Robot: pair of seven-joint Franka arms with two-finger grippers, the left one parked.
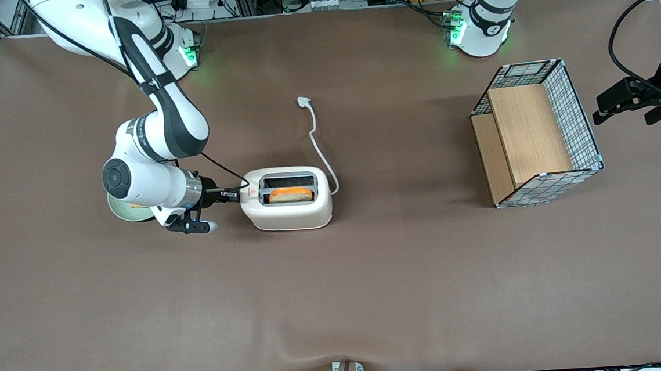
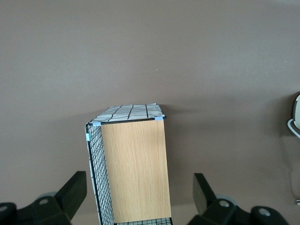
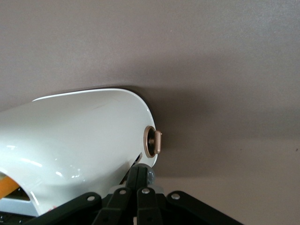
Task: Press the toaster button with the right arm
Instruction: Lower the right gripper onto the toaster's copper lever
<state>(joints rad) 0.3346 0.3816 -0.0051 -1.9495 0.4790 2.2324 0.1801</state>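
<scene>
The cream-white toaster [image 1: 292,217] stands mid-table with a toasted bread slice [image 1: 290,195] in the slot nearer the front camera and a red triangle mark [image 1: 252,190] on top. Its white cord [image 1: 321,151] runs away from the front camera to a plug [image 1: 303,100]. My right gripper [image 1: 231,195] is shut, level with the toaster's top, its tips against the narrow end toward the working arm. In the right wrist view the closed fingertips [image 3: 140,174] rest on the small grey toaster button [image 3: 150,175], beside a slot in the toaster [image 3: 79,140]. A tan round knob [image 3: 153,141] sits close by.
A round pale-green object [image 1: 126,210] lies under the right arm's wrist. A wire basket with wooden panels [image 1: 536,130] lies on its side toward the parked arm's end; it also shows in the left wrist view [image 2: 133,168]. Brown cloth [image 1: 338,301] covers the table.
</scene>
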